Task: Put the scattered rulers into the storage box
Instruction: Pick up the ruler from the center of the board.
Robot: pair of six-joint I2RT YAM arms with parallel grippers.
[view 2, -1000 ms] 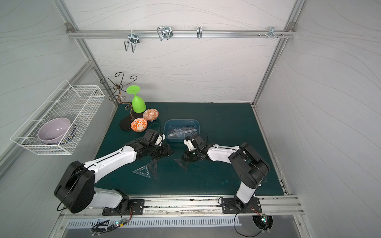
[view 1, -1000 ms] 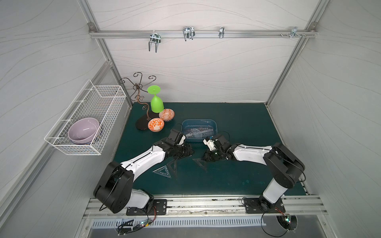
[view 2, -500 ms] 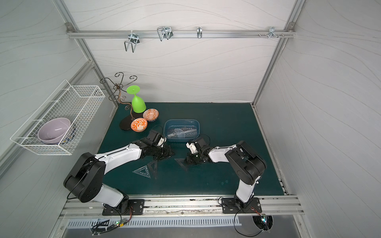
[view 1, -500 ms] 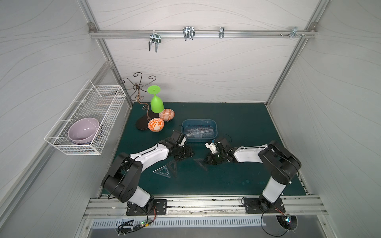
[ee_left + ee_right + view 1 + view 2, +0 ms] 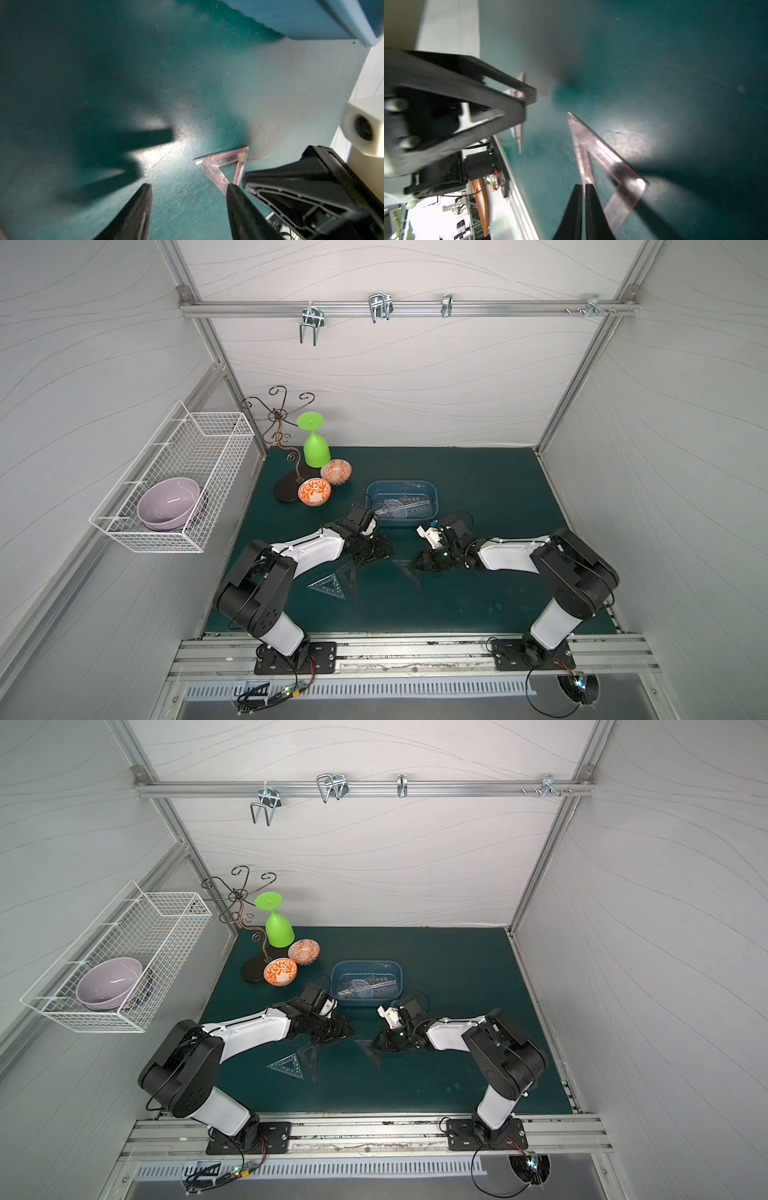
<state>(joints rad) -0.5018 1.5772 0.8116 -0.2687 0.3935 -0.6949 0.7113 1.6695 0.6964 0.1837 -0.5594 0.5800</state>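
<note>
Top views: even, soft light, sharp; walls (image 5: 83, 364) bow toward edges. Wrist views: glare patch on worktop (image 5: 162, 149), dark shadows off left pincer (image 5: 188, 187), close parts blurred.

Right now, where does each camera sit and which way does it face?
Both top views: high above the front rail, looking down toward the back wall; left arm and right arm, plus the storage box.
Left wrist: on the left arm, looking past the open left gripper at the clear, pink-edged set square.
Right wrist: on the right arm, looking along the right gripper, shut on that set square.
Shared: both wrist views show that set square and the opposite gripper.
</note>
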